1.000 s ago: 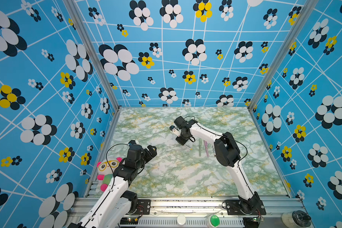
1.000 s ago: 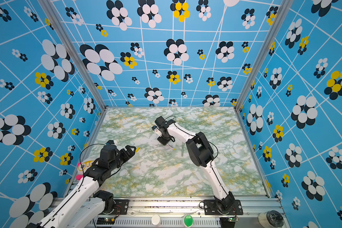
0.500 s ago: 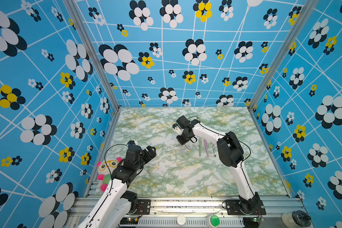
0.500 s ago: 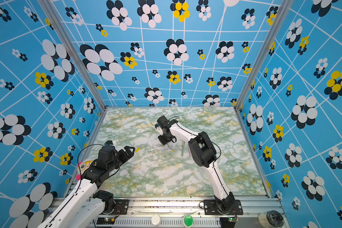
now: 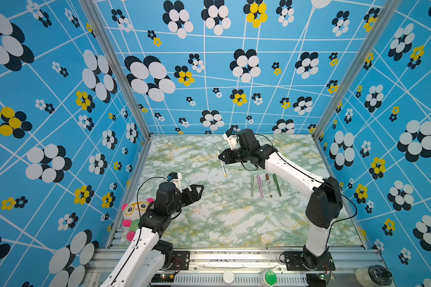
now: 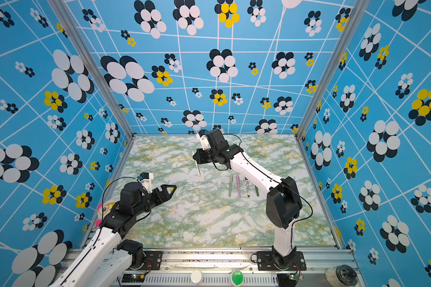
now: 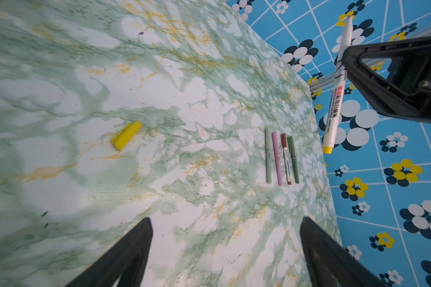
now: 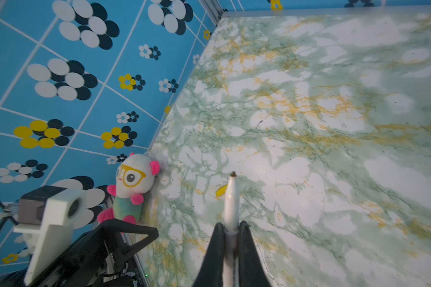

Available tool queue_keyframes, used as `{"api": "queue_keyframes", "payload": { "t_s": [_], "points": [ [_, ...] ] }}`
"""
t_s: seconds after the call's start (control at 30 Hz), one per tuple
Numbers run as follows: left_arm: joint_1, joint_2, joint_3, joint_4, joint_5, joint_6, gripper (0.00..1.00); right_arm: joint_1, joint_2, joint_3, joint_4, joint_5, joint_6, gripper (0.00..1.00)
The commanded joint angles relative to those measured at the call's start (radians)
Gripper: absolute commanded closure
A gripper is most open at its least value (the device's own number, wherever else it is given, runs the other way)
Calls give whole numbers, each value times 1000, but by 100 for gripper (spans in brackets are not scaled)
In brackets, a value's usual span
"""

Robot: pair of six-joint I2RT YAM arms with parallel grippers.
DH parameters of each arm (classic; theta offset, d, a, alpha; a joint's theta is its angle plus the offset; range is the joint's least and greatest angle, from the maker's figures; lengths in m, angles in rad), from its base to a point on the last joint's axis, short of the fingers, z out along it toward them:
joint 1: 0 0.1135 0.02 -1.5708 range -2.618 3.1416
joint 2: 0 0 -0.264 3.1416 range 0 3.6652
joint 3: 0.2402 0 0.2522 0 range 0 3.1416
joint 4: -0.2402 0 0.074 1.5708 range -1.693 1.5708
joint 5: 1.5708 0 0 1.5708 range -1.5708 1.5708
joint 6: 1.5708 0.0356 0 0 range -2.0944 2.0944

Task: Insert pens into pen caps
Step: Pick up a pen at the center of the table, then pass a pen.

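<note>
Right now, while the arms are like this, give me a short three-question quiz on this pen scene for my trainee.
1. True or false: the right hand holds the yellow-ended pen clear of the table.
2. How many pens lie side by side in a row?
3. What colour is the loose cap lying on its own: A pink, B yellow, C brown?

Key: 1 true; 2 four; 3 B.
</note>
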State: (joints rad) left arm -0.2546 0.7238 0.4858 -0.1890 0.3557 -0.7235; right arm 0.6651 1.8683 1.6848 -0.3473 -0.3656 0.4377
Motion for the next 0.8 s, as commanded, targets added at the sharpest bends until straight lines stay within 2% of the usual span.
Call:
{"api": "queue_keyframes", "payload": {
  "t_s": [0.0, 0.17, 0.5, 0.77],
  "points": [
    [3, 34, 28, 163, 140, -5, 8, 0, -26, -50, 111, -83, 121, 97],
    [-24, 103, 32, 339, 215, -64, 11, 0, -54, -115, 158, -130, 152, 97],
    [-85, 235, 98, 404, 220, -59, 18, 1, -107, -212, 282, -214, 210, 97],
    [-130, 319, 137, 432, 210, -49, 28, 10, -118, -230, 314, -238, 226, 97]
  ]
}}
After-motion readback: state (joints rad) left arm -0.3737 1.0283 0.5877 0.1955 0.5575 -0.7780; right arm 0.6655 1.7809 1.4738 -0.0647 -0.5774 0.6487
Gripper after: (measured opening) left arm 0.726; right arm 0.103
